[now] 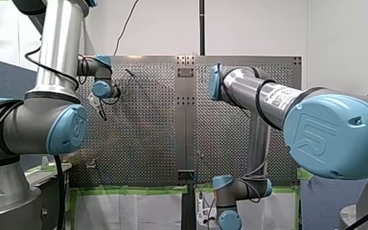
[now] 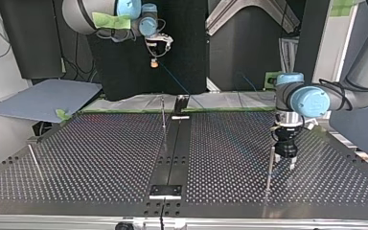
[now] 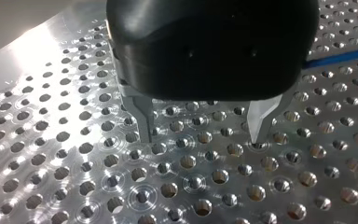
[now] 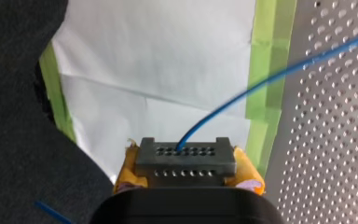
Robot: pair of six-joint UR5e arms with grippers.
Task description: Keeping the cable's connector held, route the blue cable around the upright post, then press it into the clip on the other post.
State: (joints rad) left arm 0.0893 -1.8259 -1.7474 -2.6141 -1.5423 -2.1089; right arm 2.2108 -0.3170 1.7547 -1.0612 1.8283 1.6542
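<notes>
Gripping the connector (image 4: 185, 161) between its yellow pads (image 4: 128, 167), my right gripper (image 2: 154, 61) is closed on it, so the holding part of the task is in order. The cable (image 4: 261, 79) leaves the connector and runs free through the air, over the green tape (image 4: 266, 70) toward the table (image 4: 335, 140). In the top view it goes down from the connector toward the table's far edge. As far as I can see, it is not led around any post and not pressed into a clip, so I judge that both the routing and the pressing are left to do. The clip itself I cannot make out. My right arm is raised high beyond the far edge of the table in the top view, with the gripper pointing down and the connector under it. My left gripper (image 3: 200, 133) is low over the table, pointing straight down. Its metal fingers (image 3: 144, 116) are spread apart with only bare holes between them, and it has hold of nothing. In the top view it stands just beside a post (image 2: 270, 167) at that view's right, and a thin post (image 2: 163, 111) stands near the middle. A short piece of the cable shows beside my left gripper, apart from its fingers; whether it touches the table I cannot tell.
</notes>
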